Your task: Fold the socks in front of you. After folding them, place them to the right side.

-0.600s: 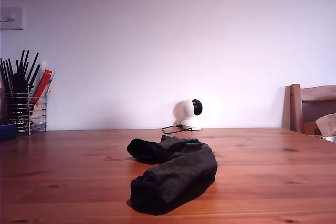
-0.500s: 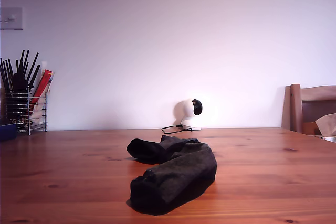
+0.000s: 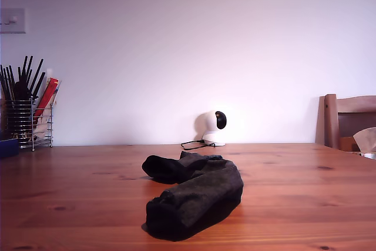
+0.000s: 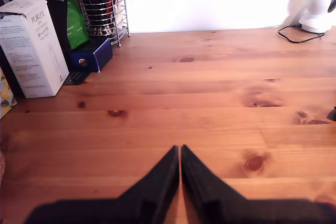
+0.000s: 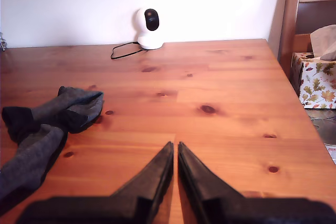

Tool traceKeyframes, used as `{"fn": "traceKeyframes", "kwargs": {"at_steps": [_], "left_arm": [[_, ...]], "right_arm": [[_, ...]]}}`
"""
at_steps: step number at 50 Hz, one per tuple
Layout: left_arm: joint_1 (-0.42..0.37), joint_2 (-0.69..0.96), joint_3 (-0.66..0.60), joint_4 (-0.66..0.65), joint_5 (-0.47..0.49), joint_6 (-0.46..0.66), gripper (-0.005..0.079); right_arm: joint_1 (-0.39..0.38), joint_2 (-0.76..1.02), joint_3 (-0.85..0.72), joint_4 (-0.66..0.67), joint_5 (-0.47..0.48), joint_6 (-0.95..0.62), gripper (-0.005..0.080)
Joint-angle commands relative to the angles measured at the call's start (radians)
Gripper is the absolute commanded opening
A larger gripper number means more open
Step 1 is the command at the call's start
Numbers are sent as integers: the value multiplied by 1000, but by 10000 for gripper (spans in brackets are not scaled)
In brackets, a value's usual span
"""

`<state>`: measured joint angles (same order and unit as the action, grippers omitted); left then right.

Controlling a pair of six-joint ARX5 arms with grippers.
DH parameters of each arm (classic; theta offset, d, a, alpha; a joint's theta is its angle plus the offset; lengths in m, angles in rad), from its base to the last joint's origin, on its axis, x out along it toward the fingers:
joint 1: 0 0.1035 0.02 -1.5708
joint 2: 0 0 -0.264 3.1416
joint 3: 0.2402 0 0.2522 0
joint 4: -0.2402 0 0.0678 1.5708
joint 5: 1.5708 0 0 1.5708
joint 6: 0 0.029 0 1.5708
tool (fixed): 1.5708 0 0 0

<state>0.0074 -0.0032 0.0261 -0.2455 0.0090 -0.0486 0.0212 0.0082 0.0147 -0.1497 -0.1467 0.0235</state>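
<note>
The dark grey knit socks [image 3: 194, 195] lie in a loose heap on the wooden table [image 3: 305, 192], in the middle of the exterior view. The second wrist view also shows the socks [image 5: 47, 127], off to one side of my second gripper [image 5: 175, 148]. That gripper is shut over bare wood with nothing between its fingers. My first gripper [image 4: 180, 151] is shut too, over bare table, and the socks do not show in the first wrist view. Neither gripper appears in the exterior view.
A white camera [image 3: 214, 127] with a black cable stands at the table's far edge. A wire holder of utensils [image 3: 26, 119] stands at the exterior view's left, with a white carton [image 4: 34, 45] and a blue box [image 4: 94, 56] beside it. A wooden chair [image 3: 349, 119] stands at the exterior view's right.
</note>
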Motion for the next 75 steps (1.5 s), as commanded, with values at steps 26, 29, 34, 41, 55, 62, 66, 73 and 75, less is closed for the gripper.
{"fn": "traceKeyframes", "kwargs": {"at_steps": [26, 29, 34, 41, 55, 62, 66, 73, 75], "left_arm": [[0, -9, -22, 208, 422, -224, -21], [-7, -8, -22, 198, 460, -238, -21], [-23, 5, -22, 185, 519, -241, -21], [-56, 42, -22, 181, 567, -240, -21], [-101, 95, -22, 194, 546, -240, -21], [-103, 95, -22, 238, 530, -240, -21], [-111, 95, -22, 273, 533, -240, -21], [-136, 97, -18, 280, 522, -240, -21], [-145, 99, -17, 280, 524, -240, -21]], "right_arm": [[-2, -7, 8, 166, -243, 329, -12], [-2, -6, 12, 153, -294, 351, -12], [-2, -5, 23, 105, -362, 388, -12], [-2, 1, 48, 25, -423, 399, -12], [-1, 70, 110, -27, -418, 375, -12], [1, 119, 130, -29, -420, 366, -12], [13, 166, 151, -35, -420, 365, -12], [50, 264, 204, -37, -414, 358, -12], [60, 301, 226, -48, -402, 357, -12]]}}
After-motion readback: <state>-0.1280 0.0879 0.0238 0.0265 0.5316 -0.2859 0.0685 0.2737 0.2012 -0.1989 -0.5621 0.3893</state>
